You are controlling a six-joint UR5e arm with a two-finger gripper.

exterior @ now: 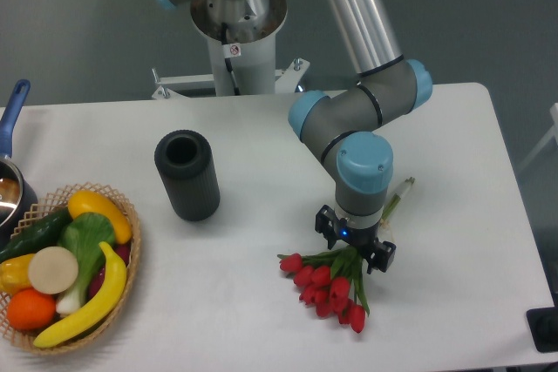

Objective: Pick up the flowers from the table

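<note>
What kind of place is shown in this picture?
Probably a robotics lab test bench, not a home. An industrial robot arm on a pedestal works over a bare white table, and the items look like props: flowers, a basket of fruit and vegetables, a black cylinder.

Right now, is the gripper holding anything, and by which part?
Cannot tell. The gripper is down over the flowers where stems meet leaves, but its fingers are hidden from this view.
</note>
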